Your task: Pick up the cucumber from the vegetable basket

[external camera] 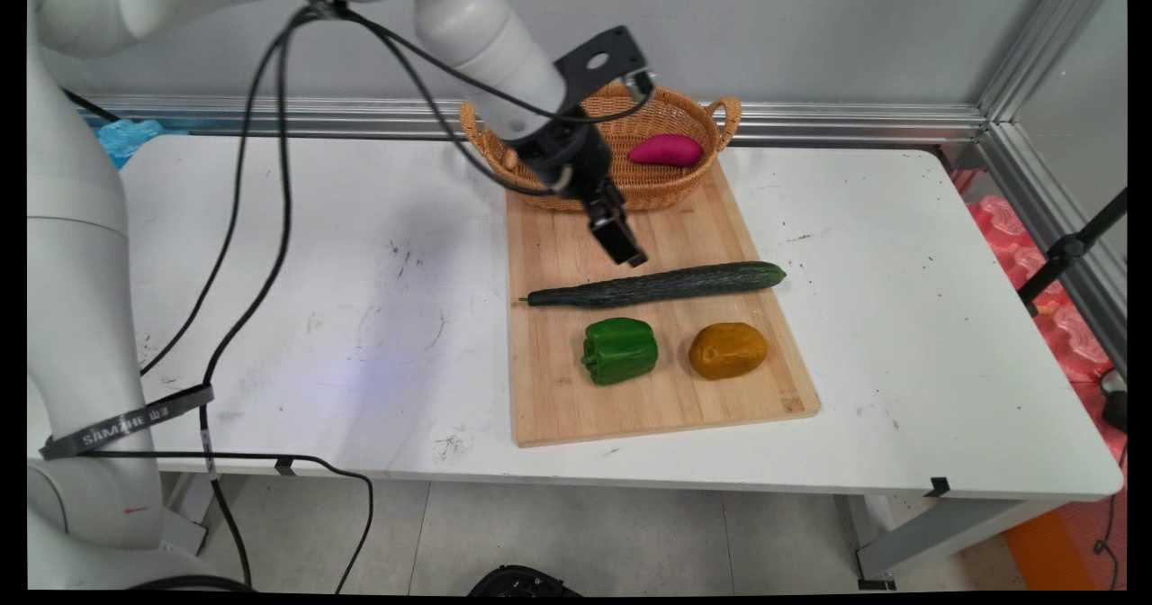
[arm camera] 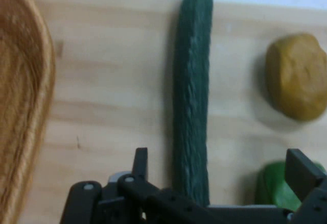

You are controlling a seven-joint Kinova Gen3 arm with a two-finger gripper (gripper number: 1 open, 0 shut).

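My gripper (external camera: 623,243) hangs with its jaws spread wide, empty, just above the long dark green cucumber (external camera: 655,284) lying flat across the wooden cutting board (external camera: 558,389). Past the cucumber sit a green bell pepper (external camera: 619,349) and a brownish-yellow potato (external camera: 728,349), side by side and apart.

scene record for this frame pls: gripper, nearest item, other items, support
gripper: black two-finger gripper, open, empty, above the board
nearest: long dark green cucumber, lying flat, between the fingers in the hand view
board: rectangular wooden cutting board on white table
also on board: green bell pepper, brownish-yellow potato
basket: woven wicker basket at the board's far end, holding a purple sweet potato
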